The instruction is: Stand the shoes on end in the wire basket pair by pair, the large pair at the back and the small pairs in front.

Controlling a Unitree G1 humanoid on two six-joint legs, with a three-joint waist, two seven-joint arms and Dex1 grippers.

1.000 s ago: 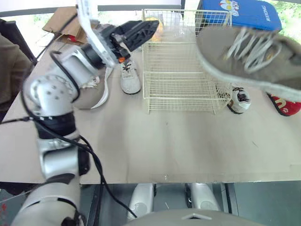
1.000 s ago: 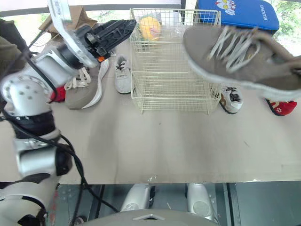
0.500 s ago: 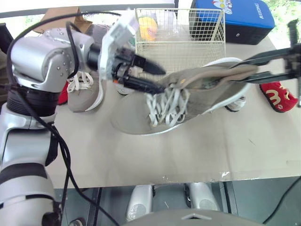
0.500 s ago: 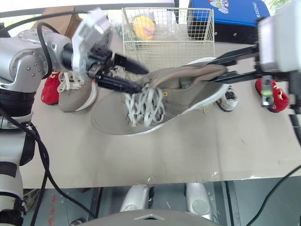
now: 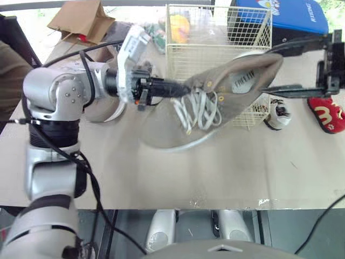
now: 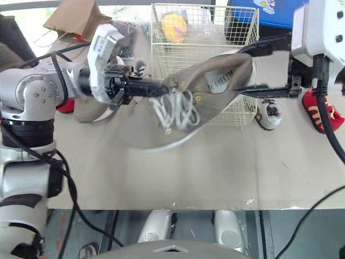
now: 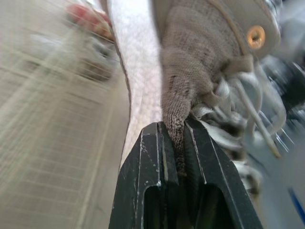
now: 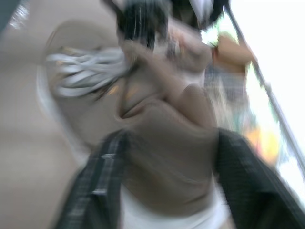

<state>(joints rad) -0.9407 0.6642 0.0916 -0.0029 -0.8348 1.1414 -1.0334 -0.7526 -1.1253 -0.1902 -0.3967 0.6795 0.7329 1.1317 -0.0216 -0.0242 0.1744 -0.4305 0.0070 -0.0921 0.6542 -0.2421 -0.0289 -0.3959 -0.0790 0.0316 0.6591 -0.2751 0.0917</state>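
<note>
A large grey-brown shoe (image 5: 215, 108) with white laces hangs tilted above the table, just in front of the cream wire basket (image 5: 215, 32). My left gripper (image 5: 180, 86) is shut on the shoe's upper by the laces; the left wrist view shows the fabric pinched between its fingers (image 7: 152, 157). My right gripper (image 5: 268, 70) stands open astride the heel (image 8: 167, 157), one finger above it and one below. The other large grey shoe (image 5: 105, 110) lies on the table at the left, partly hidden by my left arm.
A small white shoe (image 5: 279, 113) and a red shoe (image 5: 326, 113) lie right of the basket; another red shoe (image 6: 64, 105) lies far left. Beyond the basket are a yellow object (image 5: 179, 27), a blue case (image 5: 296, 13) and a brown paper bag (image 5: 81, 19).
My left gripper has closed on the shoe's upper by the laces. My right gripper has opened around the heel. The shoe has swung toe-down to the left and toward me.
</note>
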